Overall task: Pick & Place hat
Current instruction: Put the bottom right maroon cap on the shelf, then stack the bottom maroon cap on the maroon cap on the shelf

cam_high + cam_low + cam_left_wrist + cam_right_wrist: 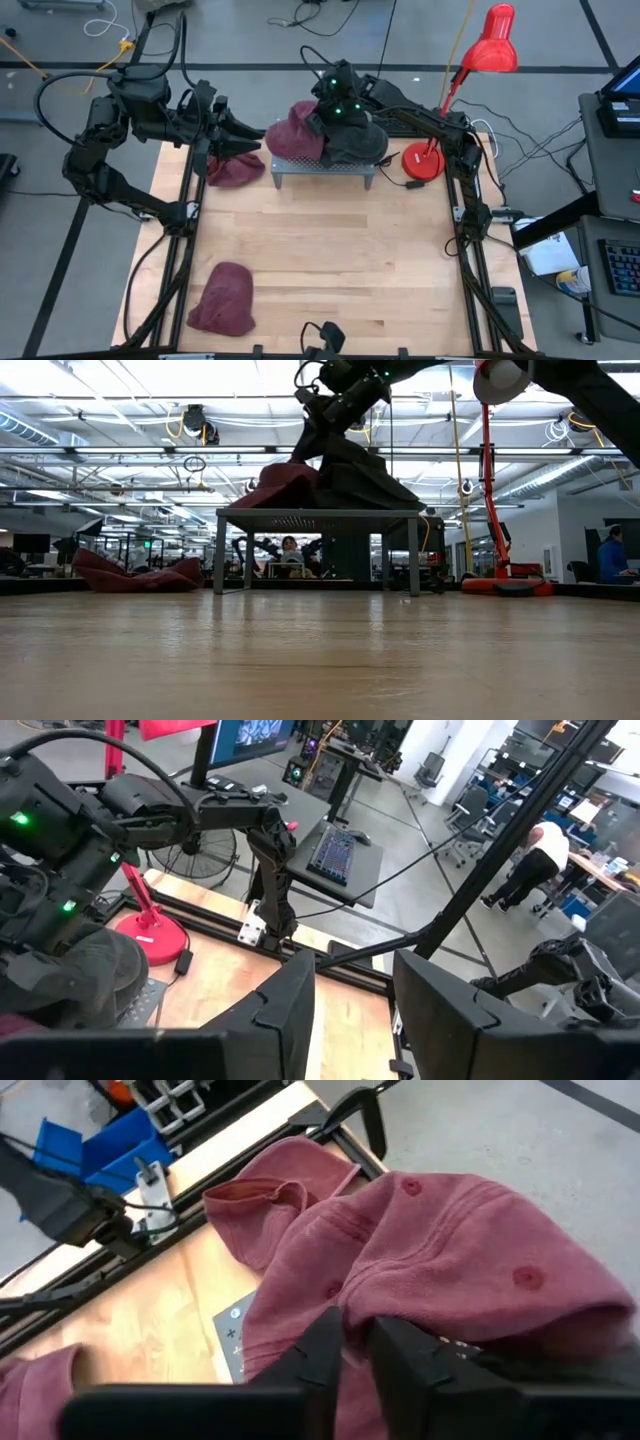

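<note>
A metal rack [322, 168] stands at the upper centre of the table [330, 260] in the high view, and on it lies a maroon hat [297, 132], partly covered by a dark hat [358, 142] to its right. The right gripper [357, 1342] sits over the rack, its fingers nearly closed and pinching a fold of the maroon hat; the crown spreads away from the fingers, though its long axis is hard to judge in the crumpled cloth. A red lamp [470, 90] stands just right of the rack. A second maroon hat [236, 168] lies left of the rack, and a third [222, 298] at the lower left. The left gripper [352, 995] hangs at the upper left, open and empty, near the second hat.
</note>
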Available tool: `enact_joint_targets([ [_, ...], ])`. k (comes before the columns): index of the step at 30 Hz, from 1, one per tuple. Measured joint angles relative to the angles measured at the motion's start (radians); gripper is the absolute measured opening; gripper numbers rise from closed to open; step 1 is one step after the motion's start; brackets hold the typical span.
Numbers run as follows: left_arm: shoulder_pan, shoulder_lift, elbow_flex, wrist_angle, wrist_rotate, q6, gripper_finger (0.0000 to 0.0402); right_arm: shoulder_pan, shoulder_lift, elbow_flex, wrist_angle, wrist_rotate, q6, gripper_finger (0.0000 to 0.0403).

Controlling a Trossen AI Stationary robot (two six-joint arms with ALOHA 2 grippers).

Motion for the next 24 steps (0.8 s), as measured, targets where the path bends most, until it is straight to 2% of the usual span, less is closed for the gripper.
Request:
enact_joint_targets([
  [6, 0.0, 0.0, 0.0, 0.0, 0.001, -0.007, 0.0163, 0.006, -0.023, 0.0, -0.002, 0.015, 0.013, 0.0124],
  [9, 0.0, 0.0, 0.0, 0.0, 0.001, -0.008, 0.0173, 0.014, -0.051, 0.0, 0.002, 0.068, 0.018, 0.0144],
  [15, 0.0, 0.0, 0.0, -0.003, -0.01, -0.009, 0.0184, 0.028, -0.119, 0.001, -0.033, 0.142, 0.01, 0.0141],
  [24, 0.0, 0.0, 0.0, -0.012, -0.096, -0.058, 0.0184, 0.088, -0.242, 0.0, -0.198, 0.146, 0.011, 0.0126],
])
